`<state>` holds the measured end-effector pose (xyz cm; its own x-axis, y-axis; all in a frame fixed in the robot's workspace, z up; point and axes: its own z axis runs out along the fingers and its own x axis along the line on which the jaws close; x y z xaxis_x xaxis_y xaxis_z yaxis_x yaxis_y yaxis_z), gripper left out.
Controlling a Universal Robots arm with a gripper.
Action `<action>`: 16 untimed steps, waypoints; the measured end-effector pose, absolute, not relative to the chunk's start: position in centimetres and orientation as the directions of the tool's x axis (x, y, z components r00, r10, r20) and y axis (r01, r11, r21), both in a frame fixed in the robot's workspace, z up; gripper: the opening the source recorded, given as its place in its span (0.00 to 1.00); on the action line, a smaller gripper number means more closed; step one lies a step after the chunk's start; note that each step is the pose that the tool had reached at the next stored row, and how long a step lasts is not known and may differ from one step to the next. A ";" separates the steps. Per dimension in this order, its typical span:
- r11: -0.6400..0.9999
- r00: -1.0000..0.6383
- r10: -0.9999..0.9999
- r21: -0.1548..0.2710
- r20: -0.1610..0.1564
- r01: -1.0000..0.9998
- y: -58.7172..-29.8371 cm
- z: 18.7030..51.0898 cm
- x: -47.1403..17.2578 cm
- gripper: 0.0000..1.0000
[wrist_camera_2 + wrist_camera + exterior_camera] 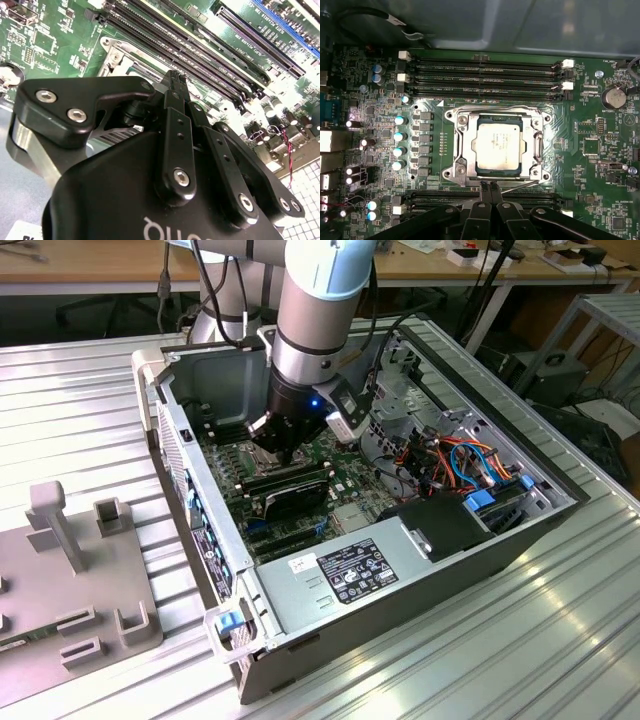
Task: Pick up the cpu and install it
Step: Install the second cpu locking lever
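Inside the open computer case (pixel 200 510), the cpu (pixel 499 146) already sits in the metal-framed socket (pixel 498 145) on the green board (pixel 600 150). Just beside the socket's edge, the gripper (pixel 487 186) hangs with both fingers pressed together, empty. By my judgement, placement looks done; socket clamping remains.

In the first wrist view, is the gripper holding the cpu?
No. The cpu lies flat inside the socket, and the gripper is shut beside the frame, holding nothing.

Matt grey metal cpu (pixel 498 146); glossy green board (pixel 600 150).
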<state>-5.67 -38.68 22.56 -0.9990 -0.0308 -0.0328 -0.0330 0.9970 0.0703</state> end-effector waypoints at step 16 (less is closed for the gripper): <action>0.997 -0.999 -0.031 0.070 -0.033 -0.033 -38.7 22.5 -5.7 0.11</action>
<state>-5.74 -38.68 22.49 -0.9990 -0.0308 -0.0329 -0.0330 0.9970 0.0705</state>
